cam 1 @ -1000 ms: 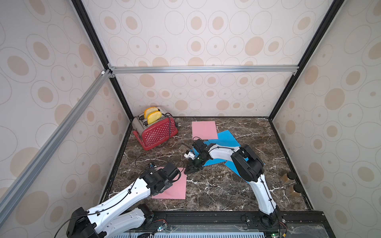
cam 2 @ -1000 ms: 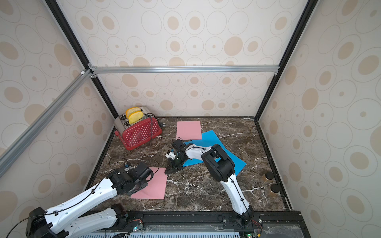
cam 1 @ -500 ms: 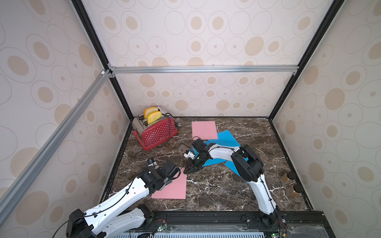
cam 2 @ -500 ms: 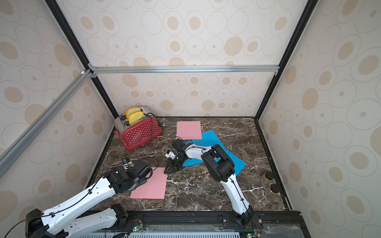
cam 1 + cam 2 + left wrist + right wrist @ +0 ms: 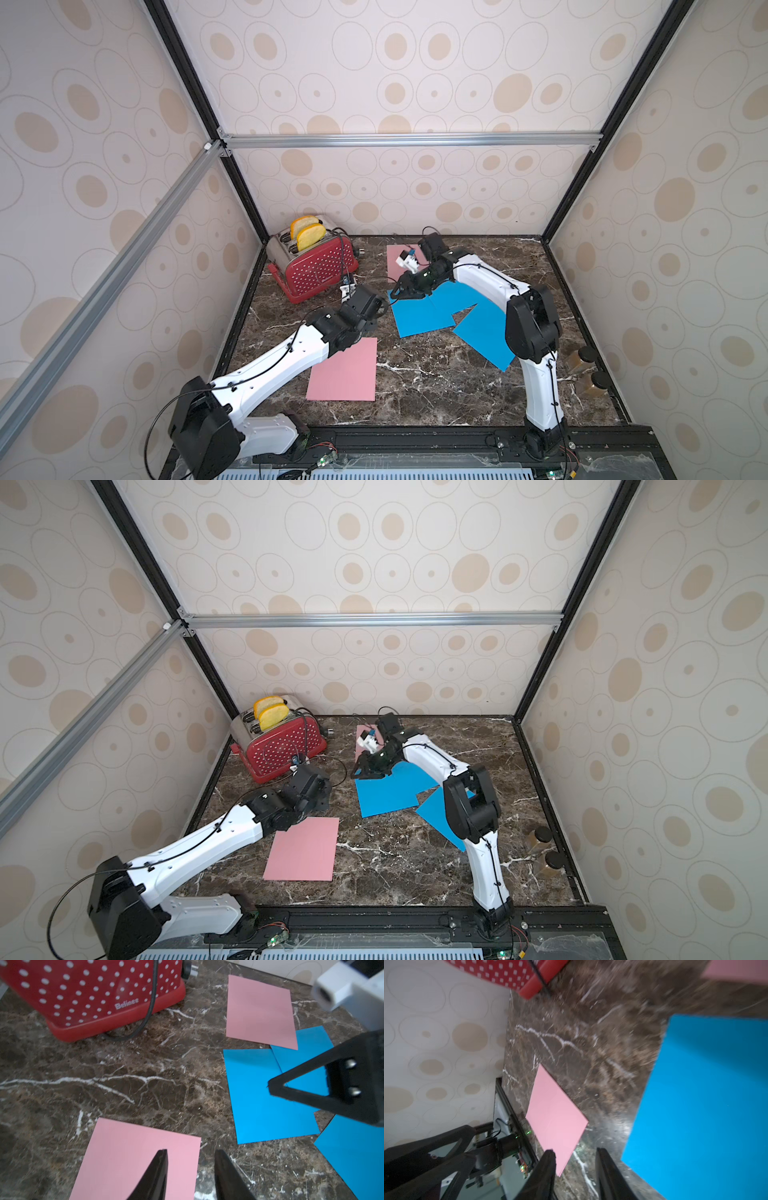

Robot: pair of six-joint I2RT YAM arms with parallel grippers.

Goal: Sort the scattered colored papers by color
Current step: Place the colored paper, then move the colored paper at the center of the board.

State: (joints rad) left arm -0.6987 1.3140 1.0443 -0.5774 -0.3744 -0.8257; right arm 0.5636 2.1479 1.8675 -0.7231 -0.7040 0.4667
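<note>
Near pale pink paper rectangle (image 5: 343, 370) runs twelve-to-six; only left wrist view shows far pink sheet (image 5: 259, 1009) whole; left gripper (image 5: 190, 1176), right gripper (image 5: 575, 1174): jaws narrowly parted, empty.

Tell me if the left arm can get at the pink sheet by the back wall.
Probably yes: bare marble lies between the open left gripper and that pink sheet. The right gripper hangs close by over the blue sheets, crowding that side.
</note>
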